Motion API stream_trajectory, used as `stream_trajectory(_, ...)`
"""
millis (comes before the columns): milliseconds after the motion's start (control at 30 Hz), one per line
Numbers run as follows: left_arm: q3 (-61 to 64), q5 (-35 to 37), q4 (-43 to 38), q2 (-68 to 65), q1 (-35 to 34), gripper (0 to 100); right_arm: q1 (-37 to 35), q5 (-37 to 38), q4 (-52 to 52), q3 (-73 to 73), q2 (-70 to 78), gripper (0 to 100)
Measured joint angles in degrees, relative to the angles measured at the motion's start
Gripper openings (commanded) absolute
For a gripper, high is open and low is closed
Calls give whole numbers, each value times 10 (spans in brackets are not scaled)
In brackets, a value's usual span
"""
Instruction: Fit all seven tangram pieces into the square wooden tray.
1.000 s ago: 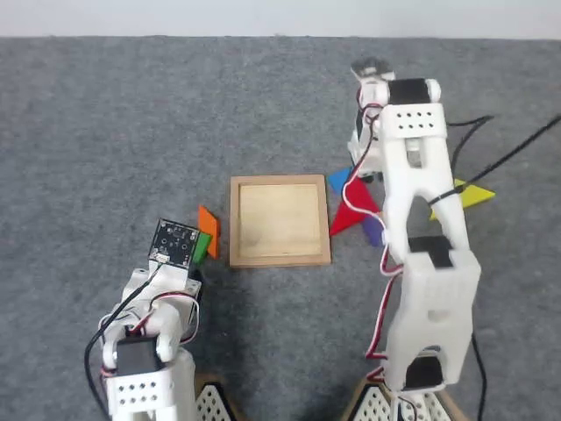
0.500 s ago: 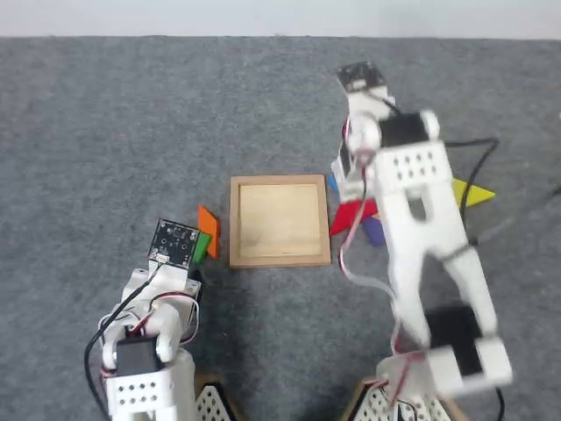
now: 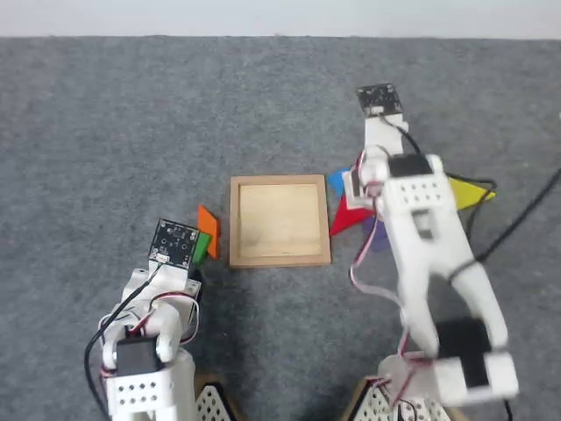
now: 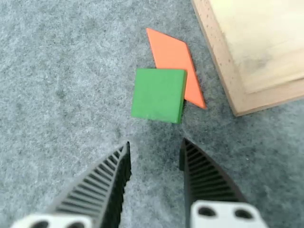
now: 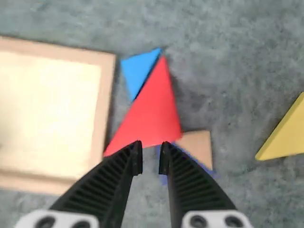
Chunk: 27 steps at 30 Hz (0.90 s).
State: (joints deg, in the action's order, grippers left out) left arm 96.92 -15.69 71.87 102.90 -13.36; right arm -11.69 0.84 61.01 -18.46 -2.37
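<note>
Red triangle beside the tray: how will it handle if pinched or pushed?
The red triangle looks flat and rigid, so it probably won't bend or roll. Lying low on the grey carpet, its edges may be hard to pinch. Pushed, it would likely shove the abutting blue triangle.

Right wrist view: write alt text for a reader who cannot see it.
The right tool, fingers narrowly parted, hangs over an edge of the red triangle, which lies on grey carpet beside the wooden tray. A blue triangle lies against the red one, and a tan piece and a yellow triangle sit on its side away from the tray.
</note>
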Motion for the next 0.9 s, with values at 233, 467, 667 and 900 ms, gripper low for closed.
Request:
stream_trajectory(233,0,0,0,0,0,168,24,-9,2,108,164,259)
stream_trajectory(467,0,0,0,0,0,168,4,-23,-28,121,225,271)
stream_trajectory(667,0,0,0,0,0,168,-1,-23,-26,180,277,270)
stream_trajectory(900,0,0,0,0,0,168,-1,-26,8,258,336,218)
